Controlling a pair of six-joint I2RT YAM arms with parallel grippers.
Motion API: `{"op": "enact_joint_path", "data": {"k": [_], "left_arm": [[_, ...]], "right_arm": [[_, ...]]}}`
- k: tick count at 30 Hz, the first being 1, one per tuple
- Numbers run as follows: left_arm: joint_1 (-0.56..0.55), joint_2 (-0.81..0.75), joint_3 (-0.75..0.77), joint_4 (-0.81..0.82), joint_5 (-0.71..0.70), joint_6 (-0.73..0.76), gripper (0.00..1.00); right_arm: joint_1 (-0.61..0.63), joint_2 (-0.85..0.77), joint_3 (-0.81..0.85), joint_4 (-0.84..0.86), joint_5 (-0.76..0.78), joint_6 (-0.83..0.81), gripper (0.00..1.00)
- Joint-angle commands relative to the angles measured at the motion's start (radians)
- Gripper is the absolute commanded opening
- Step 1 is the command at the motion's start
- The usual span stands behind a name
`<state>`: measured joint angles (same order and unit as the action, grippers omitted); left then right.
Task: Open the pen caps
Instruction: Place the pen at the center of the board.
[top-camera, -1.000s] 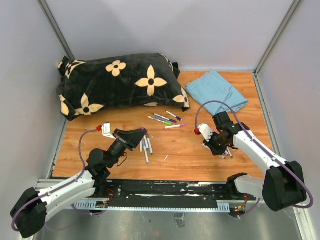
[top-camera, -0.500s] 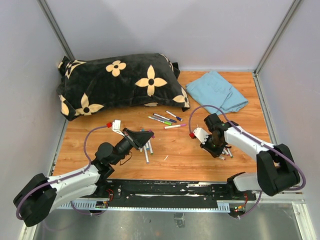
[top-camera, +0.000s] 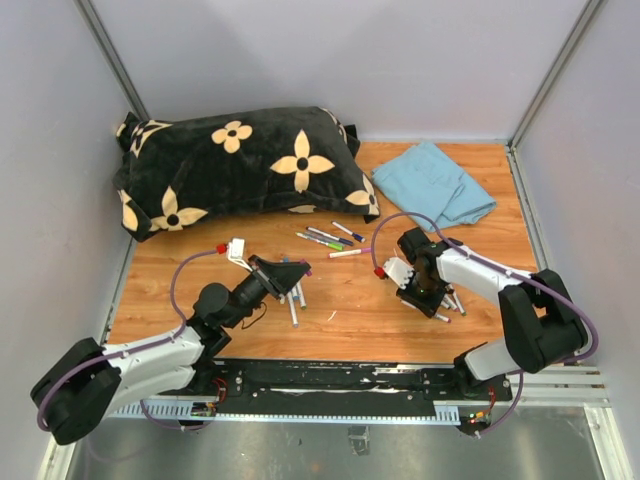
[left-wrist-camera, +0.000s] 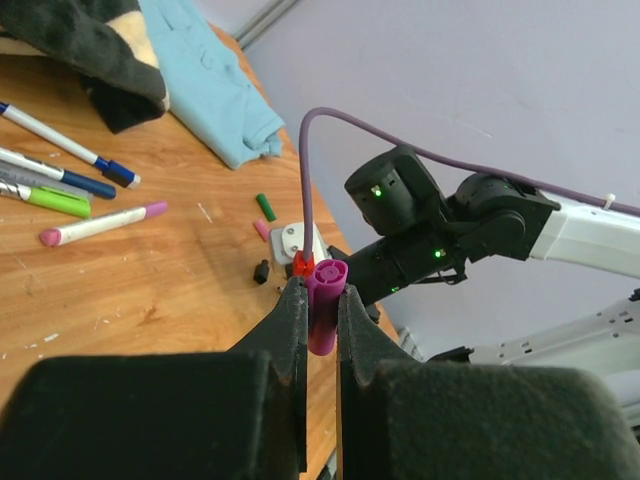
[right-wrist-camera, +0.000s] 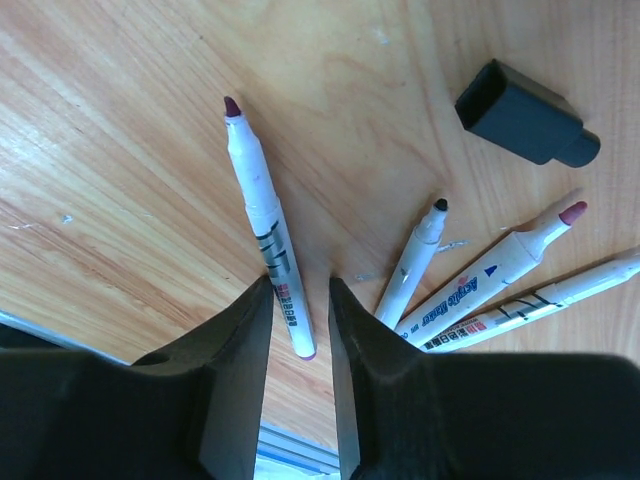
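**Operator:** Pen caps (left-wrist-camera: 118, 176) not yet pulled: where are they?

**Spotter:** On the capped pens (top-camera: 326, 239) grouped mid-desk (top-camera: 350, 320), just in front of the pillow (top-camera: 240, 165). They lie between your two arms and beyond both grippers, with their long axes roughly side to side.

**Operator:** Which arm is nearer?

**Spotter:** Your left gripper (left-wrist-camera: 320, 310), I judge, but it's clamped on a purple cap (left-wrist-camera: 328, 275) held off the desk. Your right gripper (right-wrist-camera: 298, 287) points down with its jaws apart. An uncapped pen (right-wrist-camera: 255, 205) lies on the desk between them, apparently ungripped.

**Operator:** Anything in the way?

**Spotter:** Loose caps (left-wrist-camera: 265, 207), green, pink and black, lie beyond your right gripper, under its arm. Bare barrels (top-camera: 291, 303) lie just beside your left. The blue cloth (top-camera: 438, 182) is well apart.
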<state>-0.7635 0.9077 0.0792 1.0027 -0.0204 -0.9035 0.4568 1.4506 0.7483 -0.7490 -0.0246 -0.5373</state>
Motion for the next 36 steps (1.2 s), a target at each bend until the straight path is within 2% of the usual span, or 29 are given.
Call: {"op": "enact_joint_path", "data": {"k": [1,9,13,18,21,25,36], "left_arm": [[-0.018,0.030,0.035,0.057,0.008,-0.003,0.00],[-0.062,0.134,0.048,0.137,-0.004,-0.007,0.00],[-0.081,0.183,0.061,0.164,-0.005,-0.007,0.00],[-0.109,0.248,0.075,0.213,-0.006,-0.006,0.00],[-0.125,0.287,0.077,0.245,-0.005,-0.008,0.00],[-0.145,0.333,0.080,0.274,-0.012,-0.007,0.00],[-0.214,0.498,0.114,0.326,-0.072,-0.033,0.00]], "right_arm": [[0.011,0.013,0.014,0.021,0.056,0.024,0.29],[0.011,0.025,0.040,0.028,0.059,0.068,0.12],[0.006,0.031,0.046,0.028,0.065,0.089,0.12],[0.003,0.029,0.048,0.027,0.060,0.089,0.19],[0.003,0.017,0.047,0.027,0.053,0.086,0.30],[0.003,0.002,0.049,0.025,0.044,0.083,0.38],[0.003,-0.055,0.052,0.018,0.022,0.071,0.44]]}}
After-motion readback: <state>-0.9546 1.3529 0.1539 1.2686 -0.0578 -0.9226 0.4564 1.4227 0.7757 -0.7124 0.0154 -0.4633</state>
